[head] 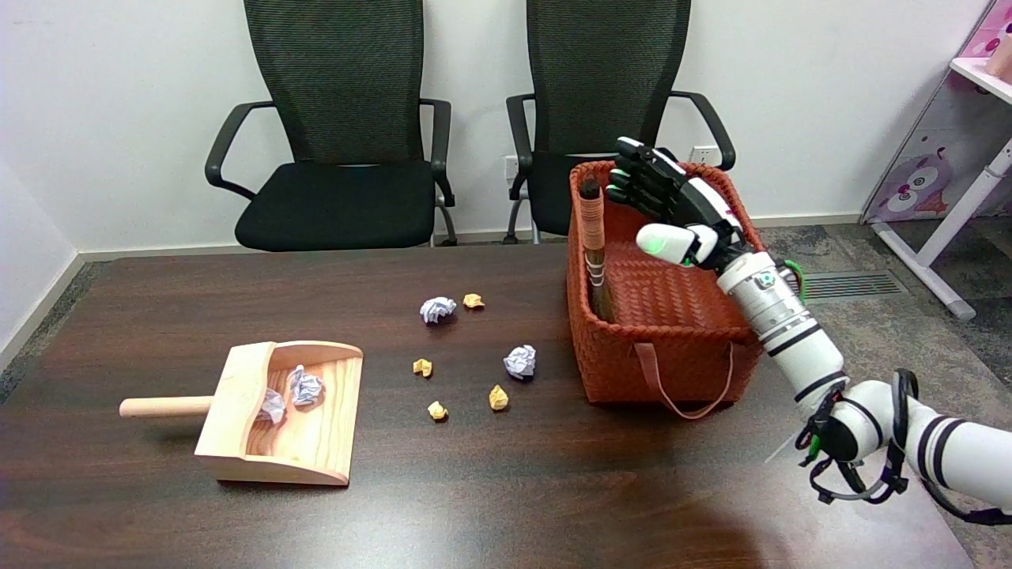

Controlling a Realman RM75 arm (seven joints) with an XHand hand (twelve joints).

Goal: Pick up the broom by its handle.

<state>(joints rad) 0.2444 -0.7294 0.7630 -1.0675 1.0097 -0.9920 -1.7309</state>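
Robot hand: the robot hand (672,201) hovered over the basket (656,356), fingers (640,170) spread, gripping nothing.
Broom: the broom (593,237) stood upright against the basket's inner wall, just left of the fingertips, untouched.
Table: the table (506,490) carried the basket.

One broom (593,237) stands in one orange woven basket (656,359). One wooden dustpan (316,442) holds two white paper balls (304,387); two more white ones (437,309) and four small yellow scraps (498,397) lie on the desk (506,506). Two black chairs (340,158) stand beyond its far edge.
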